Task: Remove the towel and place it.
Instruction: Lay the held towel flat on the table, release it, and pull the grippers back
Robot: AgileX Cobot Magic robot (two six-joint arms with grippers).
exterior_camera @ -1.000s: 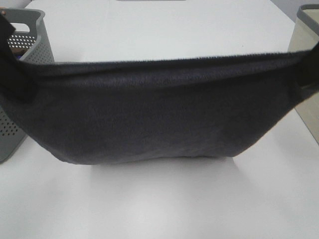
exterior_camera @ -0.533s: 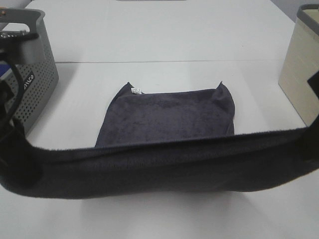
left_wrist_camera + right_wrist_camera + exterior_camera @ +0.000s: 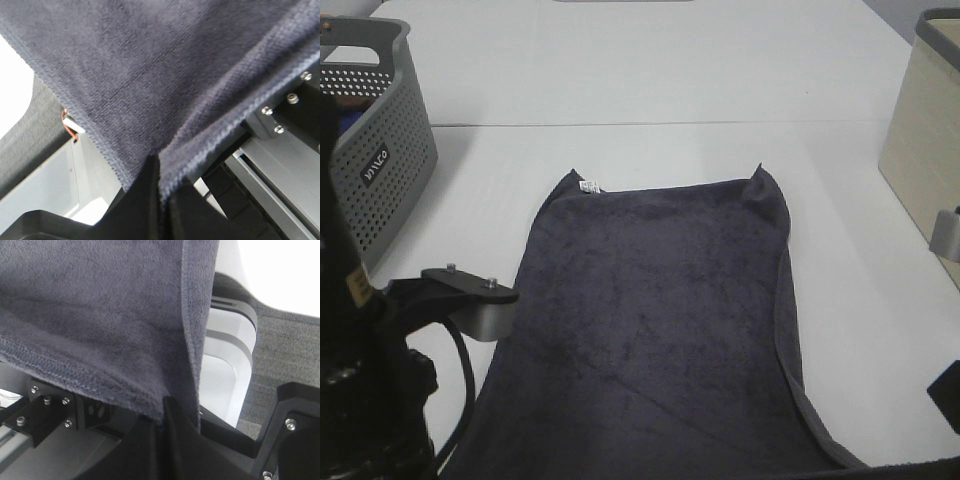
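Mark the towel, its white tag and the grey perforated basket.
towel (image 3: 650,310), exterior high view, middle of the spread cloth.
white tag (image 3: 590,185), exterior high view, centre of the tag, far corner.
basket (image 3: 405,185), exterior high view, its perforated side wall.

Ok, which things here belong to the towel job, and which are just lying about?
In the job: towel, spread across the table; left gripper and right gripper, each shut on a towel edge.
Lying about: grey perforated basket at the left; beige bin at the right.
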